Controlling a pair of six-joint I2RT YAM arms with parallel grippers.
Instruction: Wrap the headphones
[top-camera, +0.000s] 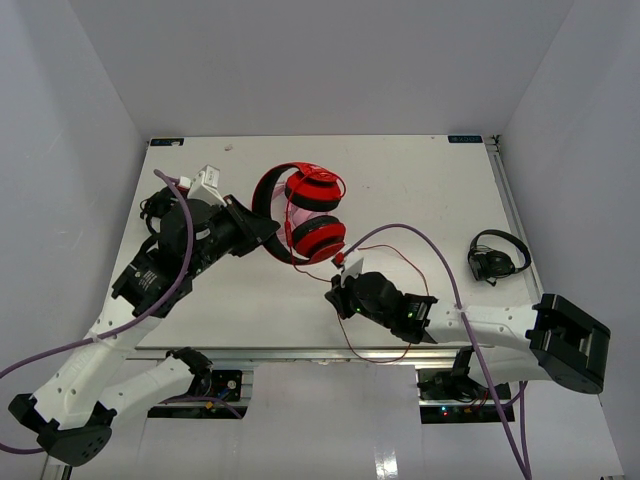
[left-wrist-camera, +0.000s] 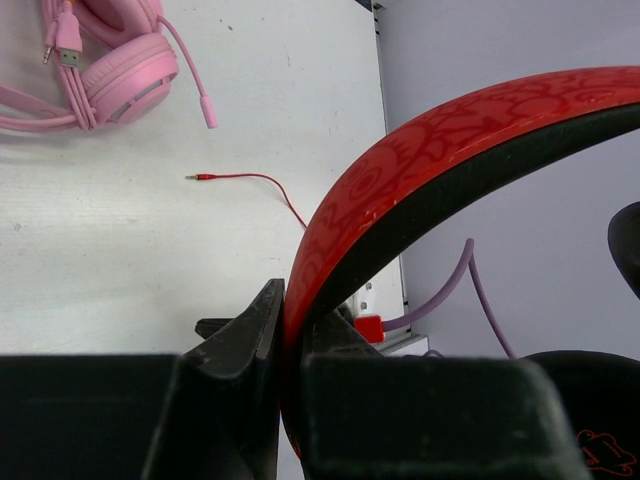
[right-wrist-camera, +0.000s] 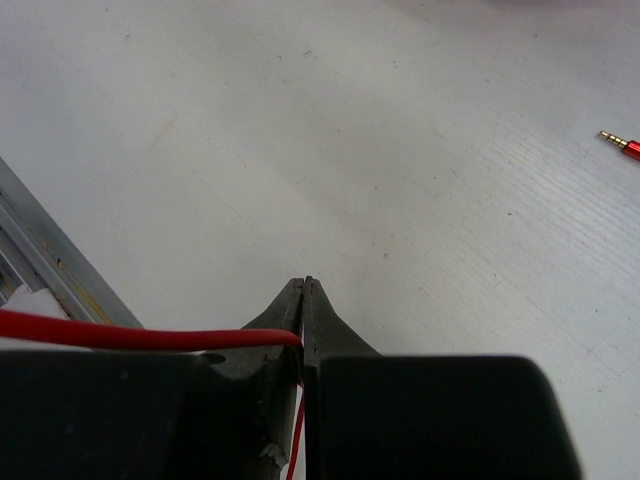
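The headphones (top-camera: 305, 215) are held mid-table w/ the band (left-wrist-camera: 450, 130) clamped by the left gripper (top-camera: 262, 232) as an anchor, while the cable (right-wrist-camera: 120, 336) is pinched by the right gripper (top-camera: 340, 290) (prob. for winding).

Left arm (top-camera: 150, 285): rises from the near-left corner, elbow bent, forearm angled forward and to the right.
Left wrist: turned inward, toward the middle of the table.
Left gripper (left-wrist-camera: 285, 300): clamped on the band of the headphones (top-camera: 315, 235), which sits between its two dark fingers (left-wrist-camera: 250, 340).
Right arm (top-camera: 500, 325): low along the near edge, stretched from right to left.
Right gripper (right-wrist-camera: 303, 290): tips pressed together, pinching the cable (right-wrist-camera: 120, 337) just above the table.
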